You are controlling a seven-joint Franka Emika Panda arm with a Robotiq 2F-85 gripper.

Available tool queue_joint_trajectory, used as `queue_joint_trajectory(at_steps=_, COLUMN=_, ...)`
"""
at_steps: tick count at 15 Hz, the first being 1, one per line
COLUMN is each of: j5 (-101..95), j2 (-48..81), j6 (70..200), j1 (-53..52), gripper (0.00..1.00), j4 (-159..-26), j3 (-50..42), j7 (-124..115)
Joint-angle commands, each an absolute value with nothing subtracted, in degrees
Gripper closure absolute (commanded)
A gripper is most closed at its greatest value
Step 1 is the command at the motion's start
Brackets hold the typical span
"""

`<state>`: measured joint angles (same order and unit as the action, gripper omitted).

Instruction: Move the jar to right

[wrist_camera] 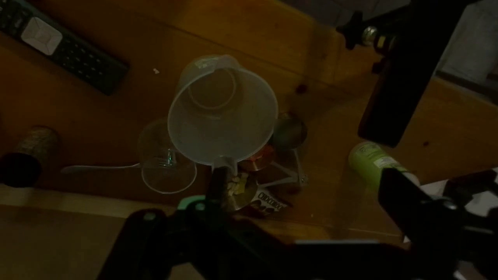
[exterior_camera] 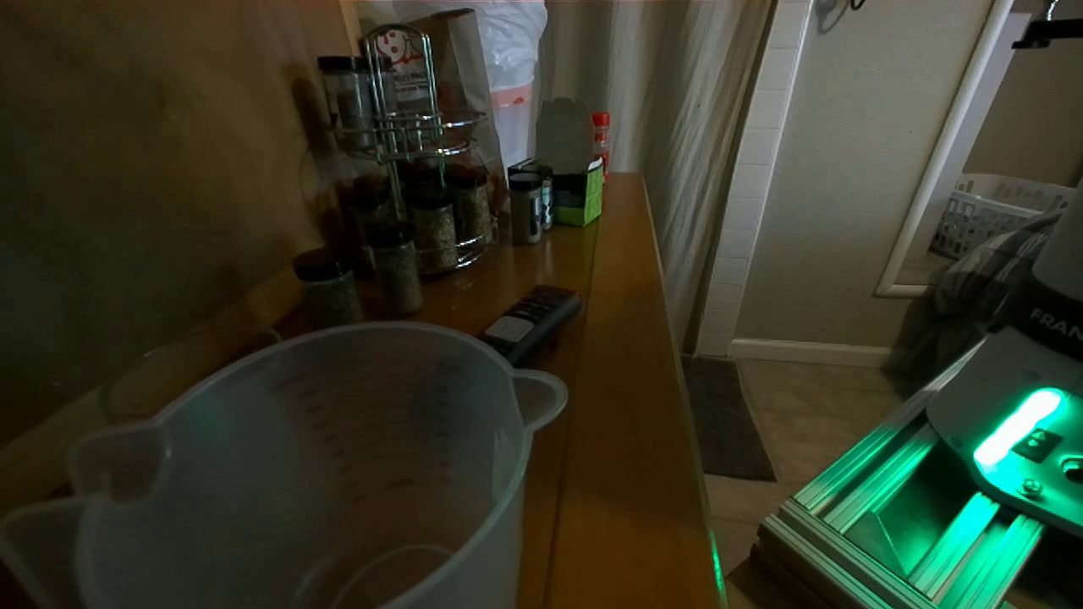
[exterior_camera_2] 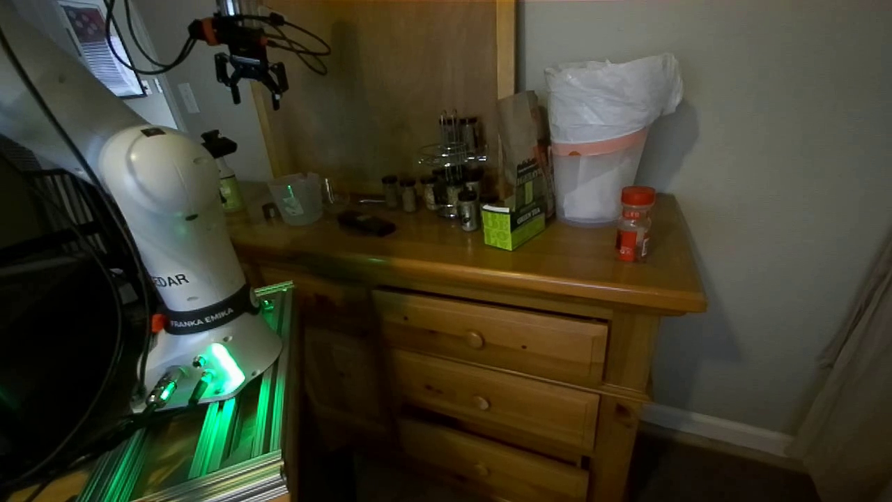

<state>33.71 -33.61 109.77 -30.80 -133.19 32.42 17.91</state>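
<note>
Jar [exterior_camera_2: 298, 201] of translucent plastic stands upright on a wooden dresser [exterior_camera_2: 432, 259], between a dark remote [exterior_camera_2: 366, 223] and a spray bottle [exterior_camera_2: 228, 189]. It lies well below the gripper [exterior_camera_2: 256, 100], off-centre: in the wrist view, nearer 1 of 2 widely spread fingers [wrist_camera: 216, 188], which hold nothing.

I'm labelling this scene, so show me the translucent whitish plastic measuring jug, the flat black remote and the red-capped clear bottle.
Translucent whitish plastic measuring jug [wrist_camera: 228, 123], wrist view: inner wall.
Flat black remote [wrist_camera: 74, 55], wrist view: its buttons.
Red-capped clear bottle [exterior_camera_2: 633, 226], in an exterior view: its body.
</note>
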Motion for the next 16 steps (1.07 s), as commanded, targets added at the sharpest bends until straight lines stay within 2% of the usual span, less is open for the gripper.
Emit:
queue_joint_trajectory(at_steps=1, j5=30.9, j2=-26.4, j6=110.6, j1=-32.2, gripper=0.00, j4=-130.1, j3=33.9, j7=12.1)
queue_joint_trajectory(at_steps=2, j5=31.5, j2=-30.4, j6=112.8, j1=-33.4, gripper=0.00, j4=-133.0, j3=32.4, j7=13.8)
queue_joint_trajectory(at_steps=6, j5=31.6, j2=-27.0, j6=112.4, j1=-33.6, gripper=0.00, j4=-131.8, j3=32.8, j7=13.1)
queue_joint_trajectory(at_steps=12, j5=20.7, j2=-18.1, j6=131.5, j1=-32.8, gripper=0.00, j4=-130.6, j3=38.1, j7=16.0)
queue_joint_trajectory(at_steps=16, j5=8.0, j2=-12.8, j6=138.2, j1=-31.8, gripper=0.00, j4=-131.0, j3=40.0, j7=14.6)
